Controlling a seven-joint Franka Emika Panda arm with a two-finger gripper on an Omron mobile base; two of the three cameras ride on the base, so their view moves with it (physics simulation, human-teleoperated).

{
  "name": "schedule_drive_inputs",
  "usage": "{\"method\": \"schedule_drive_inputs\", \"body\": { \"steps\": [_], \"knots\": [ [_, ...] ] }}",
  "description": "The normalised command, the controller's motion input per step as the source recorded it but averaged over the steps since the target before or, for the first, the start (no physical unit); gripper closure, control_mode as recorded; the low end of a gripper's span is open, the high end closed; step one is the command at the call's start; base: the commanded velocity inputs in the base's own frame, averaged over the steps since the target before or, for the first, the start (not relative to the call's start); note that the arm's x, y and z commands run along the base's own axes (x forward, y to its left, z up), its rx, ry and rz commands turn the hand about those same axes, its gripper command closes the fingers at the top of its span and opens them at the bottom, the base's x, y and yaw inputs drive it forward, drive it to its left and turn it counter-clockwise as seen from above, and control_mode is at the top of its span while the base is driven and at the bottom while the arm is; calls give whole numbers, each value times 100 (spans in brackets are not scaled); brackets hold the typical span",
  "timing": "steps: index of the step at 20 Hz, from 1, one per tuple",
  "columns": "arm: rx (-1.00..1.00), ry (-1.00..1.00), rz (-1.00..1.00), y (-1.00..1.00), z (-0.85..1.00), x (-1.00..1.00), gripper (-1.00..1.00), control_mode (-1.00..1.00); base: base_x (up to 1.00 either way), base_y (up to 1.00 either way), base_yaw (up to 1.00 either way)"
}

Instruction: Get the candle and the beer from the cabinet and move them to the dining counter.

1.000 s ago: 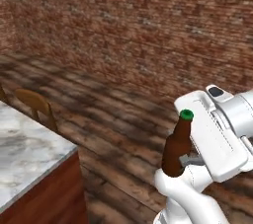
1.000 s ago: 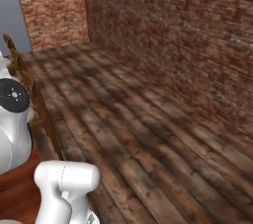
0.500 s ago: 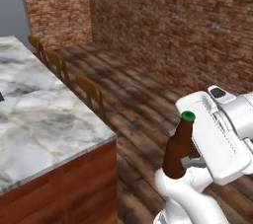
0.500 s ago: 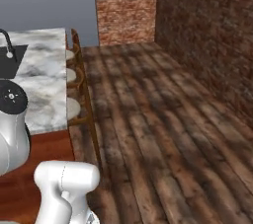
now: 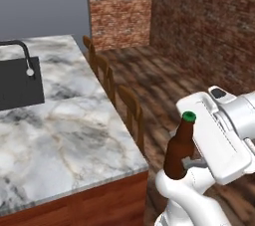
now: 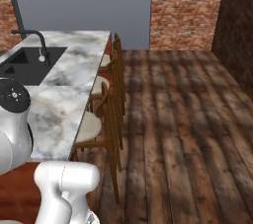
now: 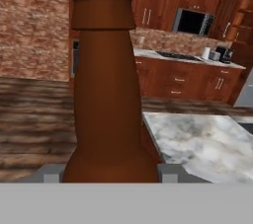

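The whole view has swung round since a moment ago: the brick wall that filled the left base view has slid off to the upper right, and the dining counter now spreads across the left half of that picture, its marble top running from the lower left up toward the grey wall. That is the base turning, not the furniture; against the arm, the beer sits just where it did.

In the right base view the dining counter fills the left side, with plank floor open across the whole right.

A black sink is sunk into the marble at the left edge of the left base view, a dark faucet arching over it. A row of wooden stools lines the counter's right side, between it and the bare floor.

The bottle stands upright at the lower right of the left base view, long axis vertical, green cap on top, off the counter's corner and above the floor. In the hand view the beer rises straight up the middle, and the gripper pinches its body between both jaws. Behind it are reddish-brown lower cabinets under a counter, and a dark microwave in the upper right.
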Motion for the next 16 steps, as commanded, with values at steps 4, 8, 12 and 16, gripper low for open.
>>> {"method": "schedule_drive_inputs", "body": {
  "steps": [4,8,12,16],
  "knots": [
    [0,0,0,0,0,0,100,100,70,-7,26],
    [0,0,18,-7,-17,58,100,-100,17,0,5],
    [3,0,24,-37,-38,95,100,-100,0,0,0],
    [7,1,22,-47,-35,100,100,-100,0,0,0]
  ]
}}
